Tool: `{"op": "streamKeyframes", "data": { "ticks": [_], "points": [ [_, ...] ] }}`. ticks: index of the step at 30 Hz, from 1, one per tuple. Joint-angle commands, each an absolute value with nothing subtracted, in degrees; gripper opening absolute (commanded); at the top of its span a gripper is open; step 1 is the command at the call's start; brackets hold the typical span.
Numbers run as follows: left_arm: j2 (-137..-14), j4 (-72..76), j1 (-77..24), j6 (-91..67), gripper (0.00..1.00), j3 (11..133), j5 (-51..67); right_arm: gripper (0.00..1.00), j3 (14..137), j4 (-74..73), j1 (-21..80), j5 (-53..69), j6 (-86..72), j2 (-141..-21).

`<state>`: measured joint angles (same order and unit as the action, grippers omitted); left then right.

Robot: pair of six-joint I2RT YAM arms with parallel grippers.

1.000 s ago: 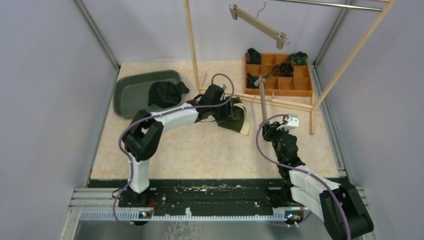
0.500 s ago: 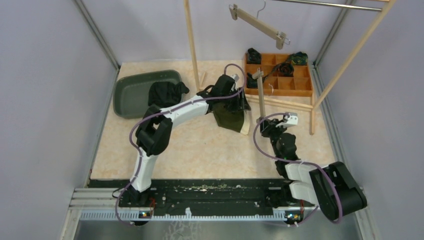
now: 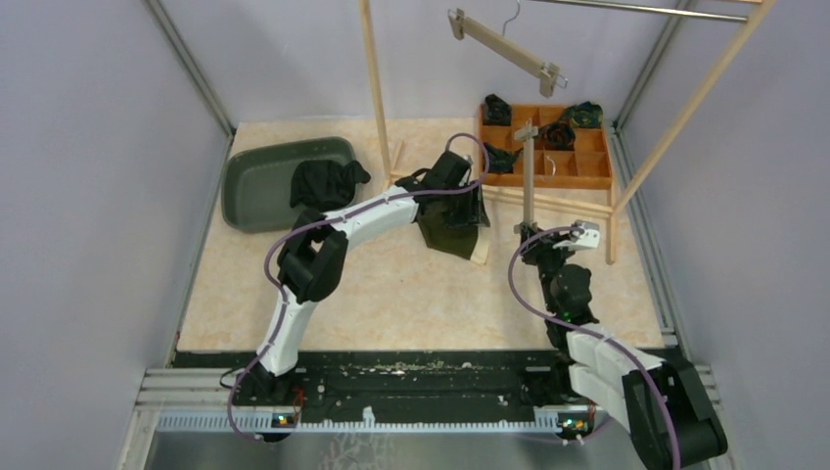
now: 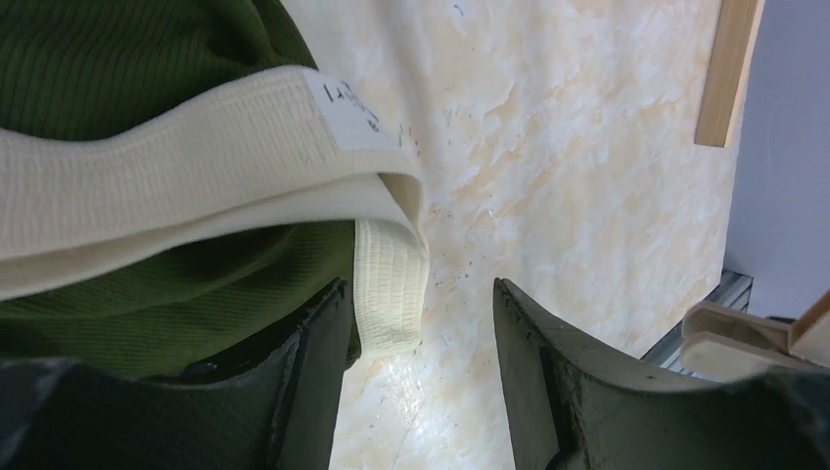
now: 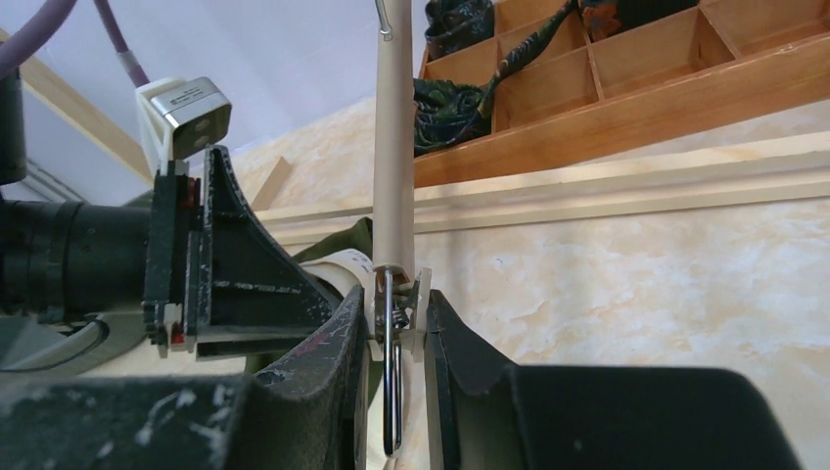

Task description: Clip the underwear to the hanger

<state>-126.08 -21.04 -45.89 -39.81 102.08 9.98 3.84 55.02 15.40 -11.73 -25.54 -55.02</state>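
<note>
The green underwear (image 3: 448, 227) with a cream waistband (image 4: 196, 176) lies on the table below my left gripper (image 3: 468, 201). In the left wrist view the jaws of that gripper (image 4: 416, 294) stand apart. The cloth lies beneath the left finger (image 4: 313, 372), and one waistband end lies below the jaws. My right gripper (image 3: 529, 233) is shut on the metal clip (image 5: 396, 294) at the lower end of a wooden hanger (image 3: 529, 176). It holds the hanger bar (image 5: 394, 147) upright. The underwear (image 5: 338, 257) lies just left of the clip.
A second hanger (image 3: 504, 44) hangs from the wooden rack (image 3: 375, 88). A compartment box (image 3: 577, 162) with rolled garments sits at the back right. A grey tray (image 3: 250, 181) holds a black garment (image 3: 323, 181). The rack's floor rail (image 3: 568, 204) runs behind the grippers.
My left gripper moved back and right, while the underwear stayed in place. My right gripper swung the hanger from a leftward lean to upright and shifted slightly right.
</note>
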Motion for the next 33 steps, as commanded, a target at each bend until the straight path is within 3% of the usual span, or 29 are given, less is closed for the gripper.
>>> {"op": "streamKeyframes", "data": {
  "ticks": [1, 18, 33],
  "points": [
    [-129.56, -24.64, -46.53, -39.4, 0.61, 107.28, 7.01, 0.0, 3.95, 55.83, 14.94, -11.92, -25.42, -51.28],
    [-135.67, -26.87, -46.84, -41.14, 0.61, 113.75, 4.22, 0.0, 1.31, 50.38, 14.51, -11.85, -26.28, -42.24],
    [-138.46, -27.19, -47.18, -41.92, 0.57, 116.88, 4.07, 0.0, 0.53, 50.71, 13.79, -11.52, -26.85, -42.16]
  ]
}}
